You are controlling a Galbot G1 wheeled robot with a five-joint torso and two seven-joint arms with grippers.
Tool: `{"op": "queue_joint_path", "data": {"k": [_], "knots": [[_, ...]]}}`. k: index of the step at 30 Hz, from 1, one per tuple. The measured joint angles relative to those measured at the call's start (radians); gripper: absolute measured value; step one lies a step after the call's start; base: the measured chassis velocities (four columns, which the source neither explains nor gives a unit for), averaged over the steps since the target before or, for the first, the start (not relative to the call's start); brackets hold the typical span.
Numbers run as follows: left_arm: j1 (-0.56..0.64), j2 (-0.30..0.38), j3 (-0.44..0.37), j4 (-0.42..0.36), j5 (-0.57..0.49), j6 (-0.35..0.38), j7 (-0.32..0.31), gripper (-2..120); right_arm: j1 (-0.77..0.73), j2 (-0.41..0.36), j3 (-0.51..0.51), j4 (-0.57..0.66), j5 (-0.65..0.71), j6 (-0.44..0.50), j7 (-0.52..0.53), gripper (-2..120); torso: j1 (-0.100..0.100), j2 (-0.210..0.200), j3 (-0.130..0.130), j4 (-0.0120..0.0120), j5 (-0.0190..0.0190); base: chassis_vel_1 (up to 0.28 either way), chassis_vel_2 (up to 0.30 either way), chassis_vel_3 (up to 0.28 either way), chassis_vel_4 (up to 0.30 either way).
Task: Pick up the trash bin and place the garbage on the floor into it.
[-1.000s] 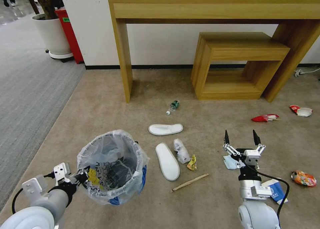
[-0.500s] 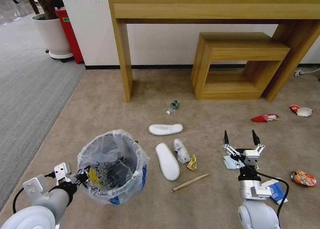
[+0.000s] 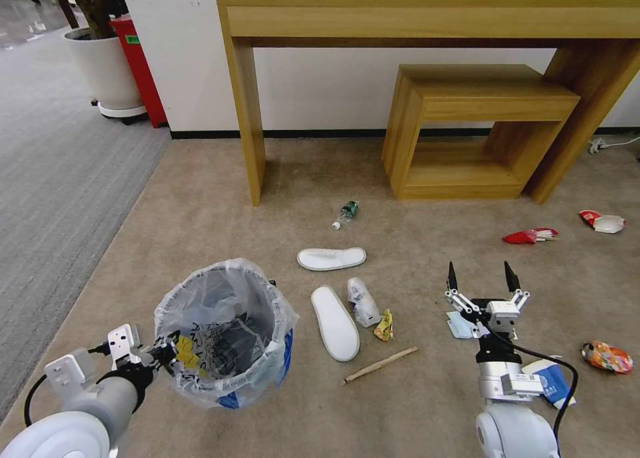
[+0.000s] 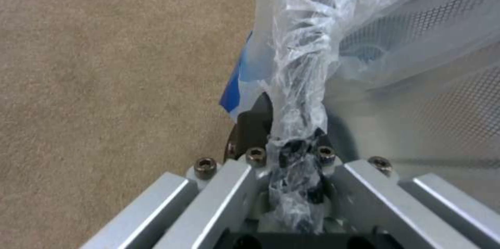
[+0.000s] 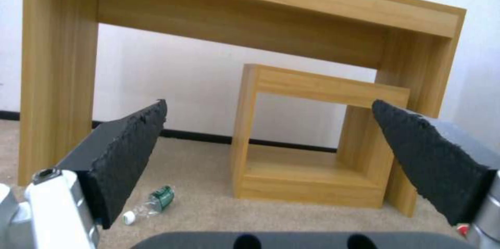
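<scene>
Head view: a trash bin (image 3: 225, 335) lined with crinkled clear plastic stands on beige carpet (image 3: 200, 205), with two white slippers (image 3: 334, 321) beside it, then a crumpled wrapper, a wooden stick (image 3: 379, 365) and, nearer the wooden console table (image 3: 427, 11), a green-label bottle (image 3: 346, 213); the left gripper (image 3: 167, 355) reaches in low and is clamped on the bin's near rim; the right gripper (image 3: 482, 277) points forward over a blue face mask (image 3: 459, 325), fingers wide apart, holding nothing.

Left wrist view: the fingers pinch a bunched fold of the plastic liner (image 4: 299, 124) at the rim; mesh wall shows beyond.

Right wrist view: two black pads (image 5: 130, 151) spread wide frame the small wooden stool (image 5: 318, 135); the bottle lies on the carpet ahead.
</scene>
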Motion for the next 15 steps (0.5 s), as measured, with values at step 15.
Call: {"op": "queue_joint_path", "data": {"k": [15], "knots": [[0.002, 0.004, -0.004, -0.003, 0.01, 0.0, 0.004, 1, -0.006, 0.003, -0.004, 0.005, -0.001, 0.004, 0.005, 100, 0.0, 0.0, 0.0, 0.0, 0.0, -0.037, 0.035, 0.033, -0.039]]}}
